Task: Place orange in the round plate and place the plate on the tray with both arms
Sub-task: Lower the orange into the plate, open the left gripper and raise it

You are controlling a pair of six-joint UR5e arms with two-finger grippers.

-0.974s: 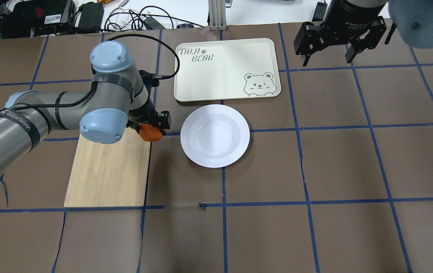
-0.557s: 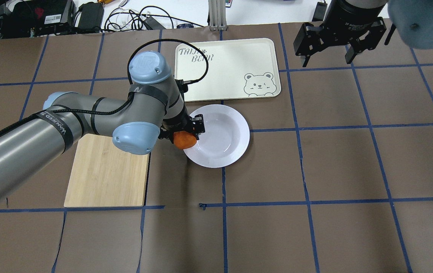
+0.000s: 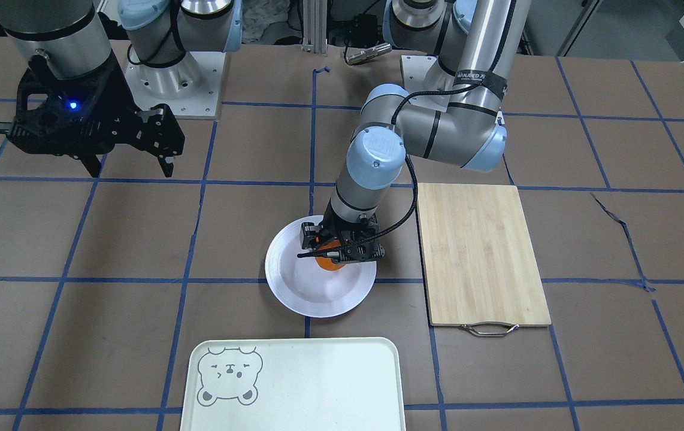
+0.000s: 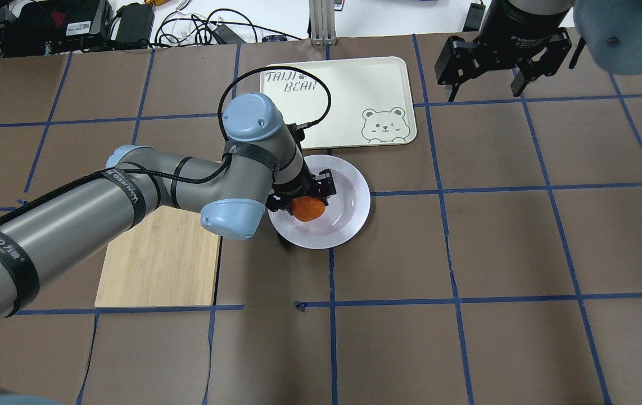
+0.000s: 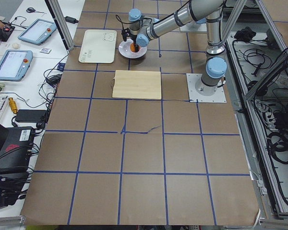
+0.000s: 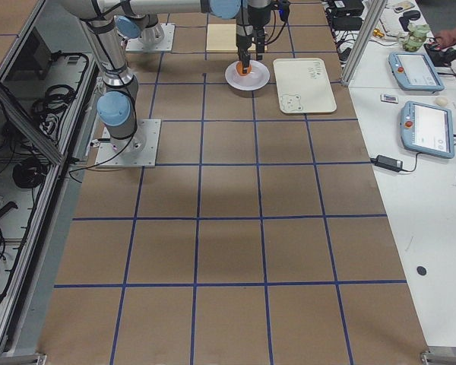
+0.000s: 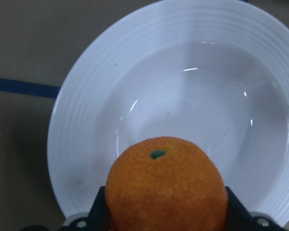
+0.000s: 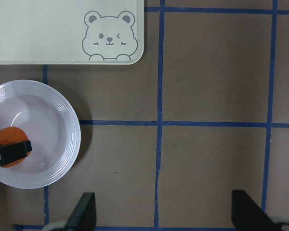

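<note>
My left gripper (image 4: 305, 199) is shut on the orange (image 4: 307, 208) and holds it over the left half of the white round plate (image 4: 360, 194), just above the sunken centre. The left wrist view shows the orange (image 7: 166, 185) between the jaws with the plate (image 7: 77, 134) below. Beyond the plate lies the pale tray (image 4: 343, 95) with its bear face, nothing on it. My right gripper (image 4: 485, 90) hangs open and empty at the far right, well away from the plate. In its own wrist view the plate (image 8: 72, 130) and the tray (image 8: 48, 29) show at the left.
A bamboo cutting board (image 4: 158, 270) lies left of the plate, partly under my left arm. Its metal handle (image 3: 486, 328) points toward the operators' side. Cables and electronics (image 4: 73, 22) sit past the table's far edge. Blue tape lines cross the brown table.
My left arm has carried the orange to the right, from the cutting board's edge to over the plate. The right gripper has hardly moved.
</note>
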